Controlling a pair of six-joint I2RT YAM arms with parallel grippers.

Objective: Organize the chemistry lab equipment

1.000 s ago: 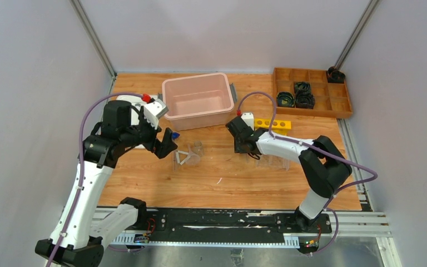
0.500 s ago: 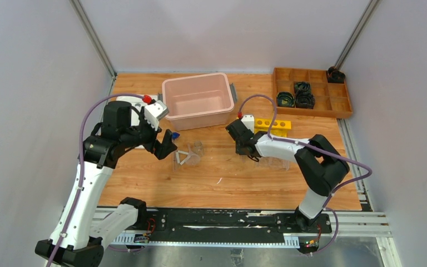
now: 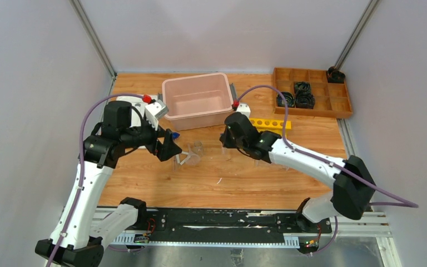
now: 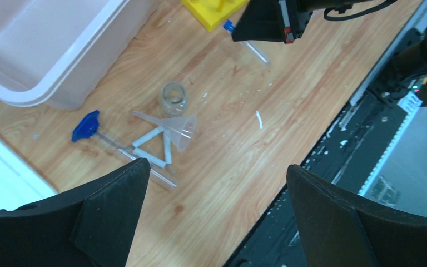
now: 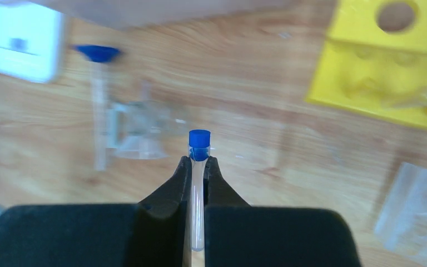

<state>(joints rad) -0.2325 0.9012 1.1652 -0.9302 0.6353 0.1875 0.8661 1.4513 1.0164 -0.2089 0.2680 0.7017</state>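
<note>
Swinging left, right gripper (image 5: 198, 161) now pinches blue-capped tube (image 5: 199, 146) lengthwise; yellow rack (image 5: 389, 72) lies upper right of it; left gripper (image 4: 214, 169) wide.

The right gripper (image 5: 198, 161) goes from partly open to closed, its jaws now pinching a small clear tube with a blue cap (image 5: 198, 192), the cap poking out past the fingertips; the right arm (image 3: 306, 158) stretches out, its elbow moving toward the near right corner while the wrist swings left, away from the yellow six-hole tube rack (image 3: 271, 123), which now shows more of its length; the left gripper (image 3: 172, 151) sits slightly closer to the funnel (image 3: 184, 159) than a second ago
</note>
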